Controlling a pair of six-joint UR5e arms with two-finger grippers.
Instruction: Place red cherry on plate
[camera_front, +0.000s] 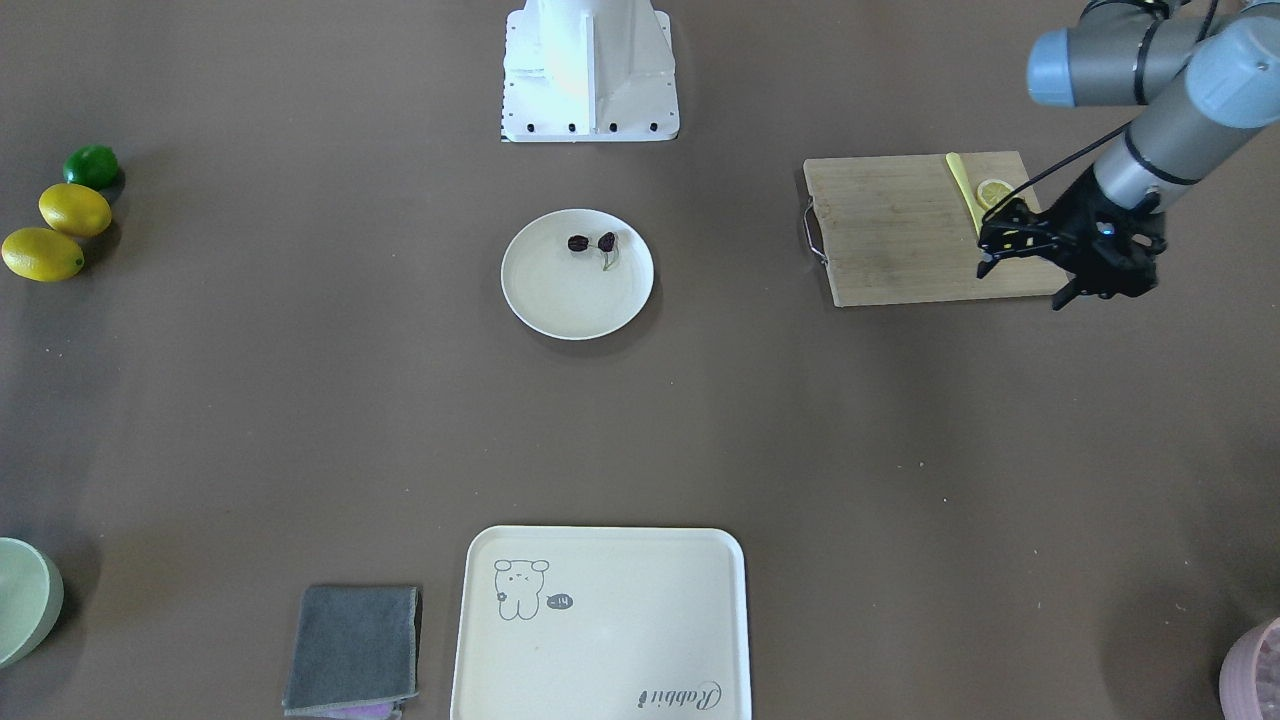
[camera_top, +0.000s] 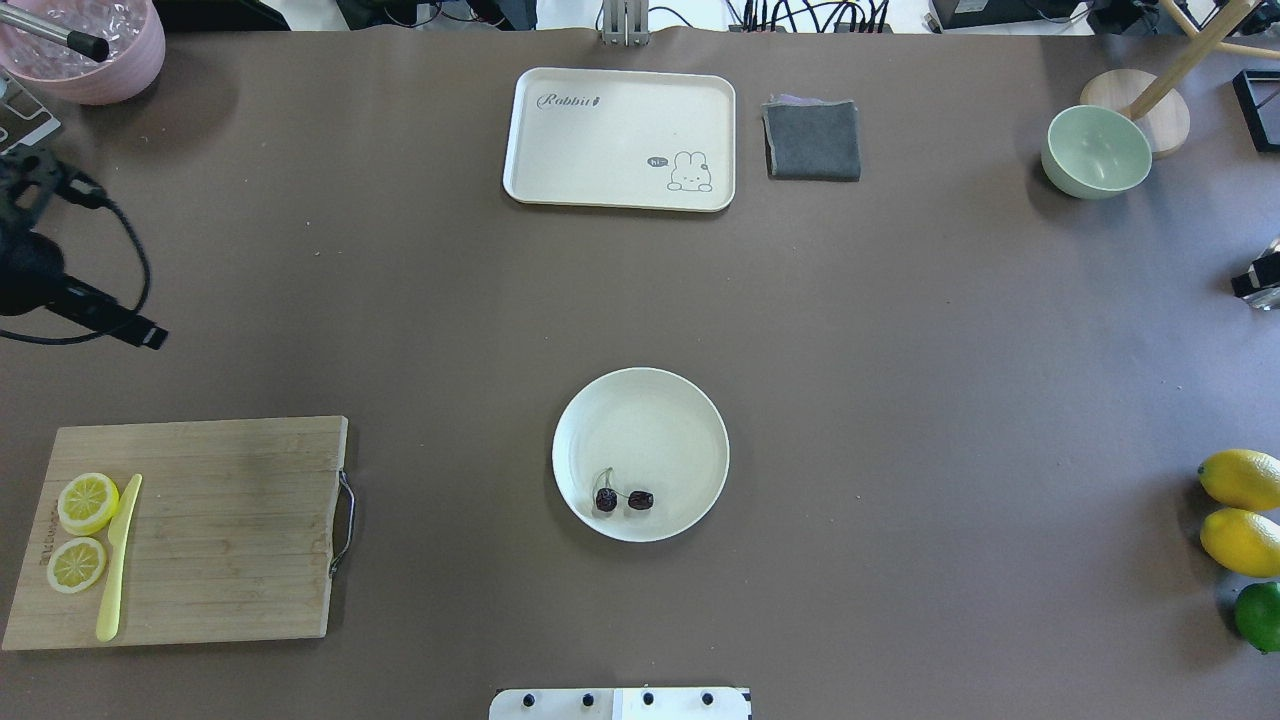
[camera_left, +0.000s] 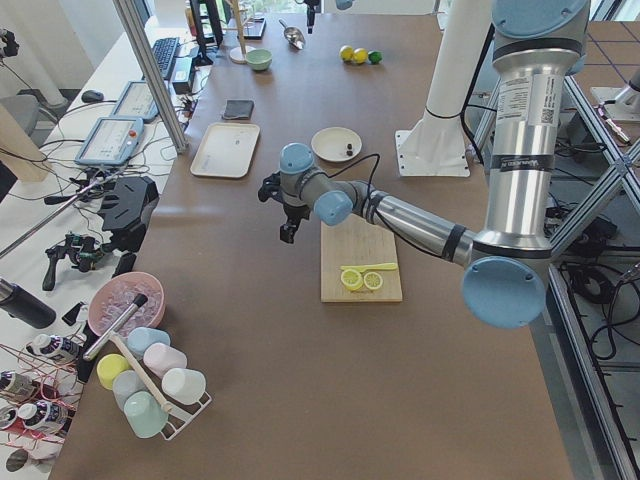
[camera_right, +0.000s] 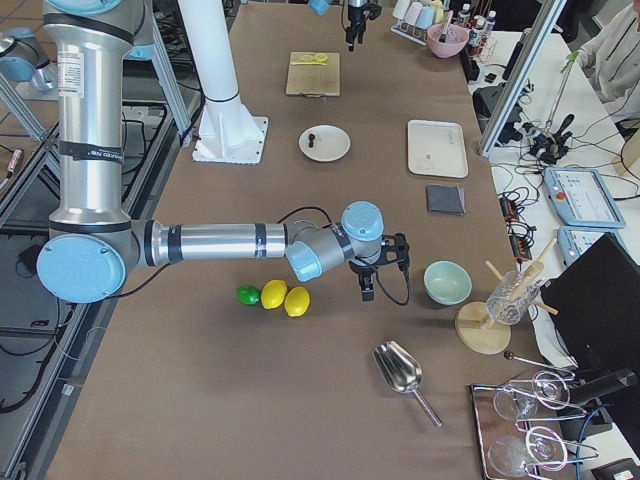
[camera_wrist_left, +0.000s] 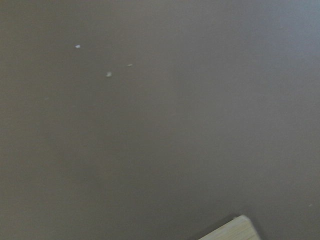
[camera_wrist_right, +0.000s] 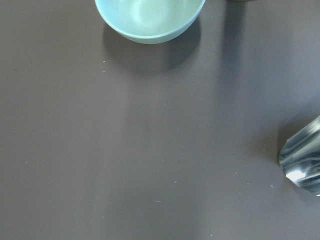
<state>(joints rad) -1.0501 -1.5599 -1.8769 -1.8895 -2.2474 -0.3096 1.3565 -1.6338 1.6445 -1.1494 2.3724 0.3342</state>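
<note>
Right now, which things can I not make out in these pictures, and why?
- Right gripper: out of frame in the front-facing view.
- Pale green round bowl: cut by the left edge in the front-facing view, by the top edge in the right wrist view.
- One yellow lemon slice: hidden behind the left gripper in the front-facing view.

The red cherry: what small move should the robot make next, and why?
Probably none, just hold off: the red cherry already lies inside the plate, near its rim, and the left arm and right arm are both well away from it.
</note>
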